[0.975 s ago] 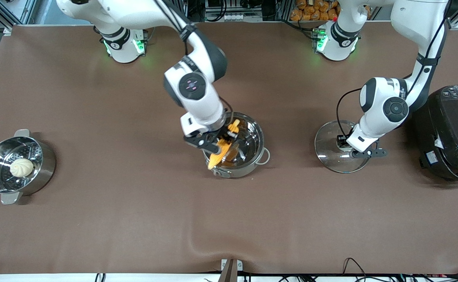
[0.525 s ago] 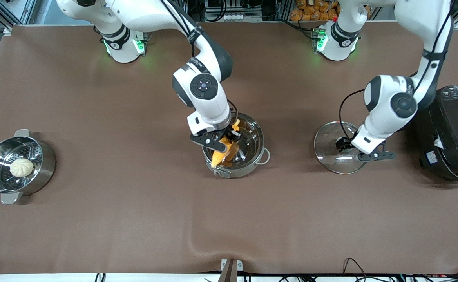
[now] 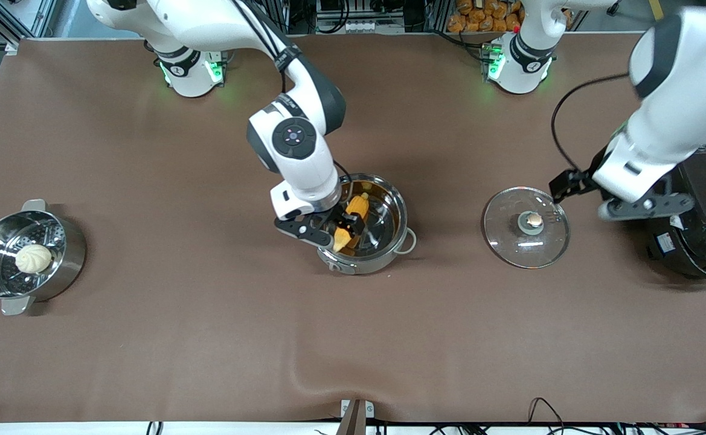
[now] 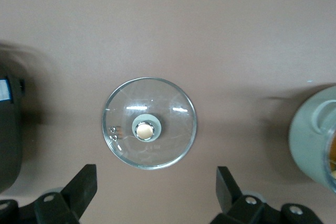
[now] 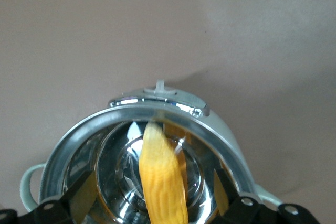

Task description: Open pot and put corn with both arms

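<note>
You're looking at two glossy white arms, the right arm (image 3: 292, 145) and left arm (image 3: 673, 109), with black joint sections, trailing black cables, green-lit bases at the frame's top, black finger brackets showing round screws.

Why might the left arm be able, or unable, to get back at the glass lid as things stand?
Probably able: the left gripper is open above the glass lid, which lies alone on the table with its knob exposed.
</note>
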{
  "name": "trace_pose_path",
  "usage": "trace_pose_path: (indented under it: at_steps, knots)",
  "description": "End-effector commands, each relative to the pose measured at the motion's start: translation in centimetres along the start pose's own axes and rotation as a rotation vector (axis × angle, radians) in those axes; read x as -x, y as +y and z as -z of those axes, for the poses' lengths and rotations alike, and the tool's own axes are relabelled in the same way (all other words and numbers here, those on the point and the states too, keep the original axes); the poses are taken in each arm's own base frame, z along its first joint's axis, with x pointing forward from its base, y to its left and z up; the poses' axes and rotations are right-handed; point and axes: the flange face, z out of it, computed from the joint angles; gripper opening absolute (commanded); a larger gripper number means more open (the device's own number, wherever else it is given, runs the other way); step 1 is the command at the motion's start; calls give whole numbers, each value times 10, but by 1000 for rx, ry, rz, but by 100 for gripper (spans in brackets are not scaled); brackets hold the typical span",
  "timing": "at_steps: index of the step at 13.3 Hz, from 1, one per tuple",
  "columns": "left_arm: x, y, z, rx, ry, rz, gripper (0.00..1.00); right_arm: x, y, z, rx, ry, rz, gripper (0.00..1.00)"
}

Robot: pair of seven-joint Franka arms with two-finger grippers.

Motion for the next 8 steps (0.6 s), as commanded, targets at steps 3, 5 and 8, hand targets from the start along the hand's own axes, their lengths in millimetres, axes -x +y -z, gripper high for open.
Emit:
trace_pose_path:
  at_steps: [3, 5, 8]
  knots:
    - [-1, 2, 19, -13, -18, 13, 100, -87, 73, 82, 29, -19, -3, 100]
    - [2, -6, 31, -9, 0, 26, 100, -130, 115, 99, 46, -29, 46, 100]
    - [11, -21, 46, -9, -4, 47, 100, -176, 177, 129, 70, -65, 117, 100]
